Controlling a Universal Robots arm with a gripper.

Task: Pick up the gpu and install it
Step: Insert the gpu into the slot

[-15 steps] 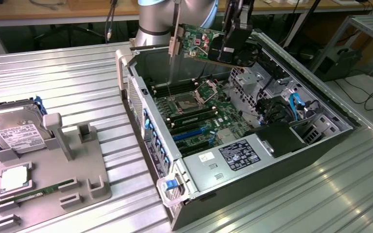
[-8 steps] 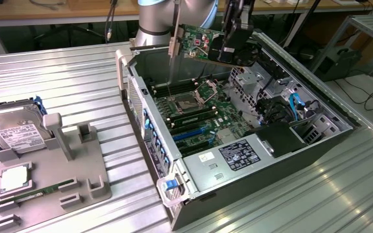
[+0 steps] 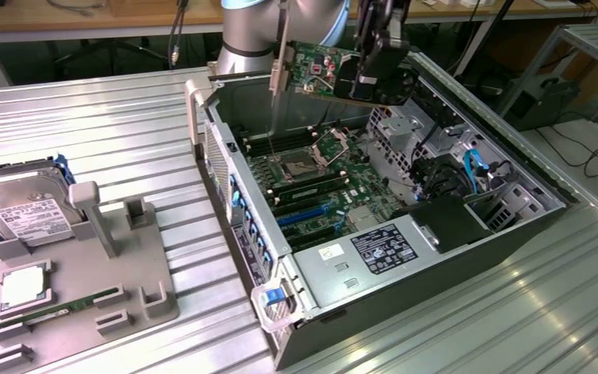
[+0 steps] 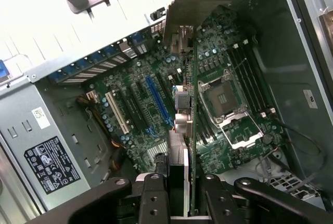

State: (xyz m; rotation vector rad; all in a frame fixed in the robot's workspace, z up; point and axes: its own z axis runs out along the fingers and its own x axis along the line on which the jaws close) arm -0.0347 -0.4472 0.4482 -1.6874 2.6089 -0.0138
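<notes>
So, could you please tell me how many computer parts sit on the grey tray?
3: the hard drive at the back, the processor in front of it, the green memory stick nearest the camera. None seems hidden.

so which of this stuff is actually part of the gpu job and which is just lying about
In the job: gpu, held in the pincer above the open computer case; motherboard with its blue slot.
Lying about: hard drive, memory stick and square silver chip, all on the grey holder beside the case.
</notes>
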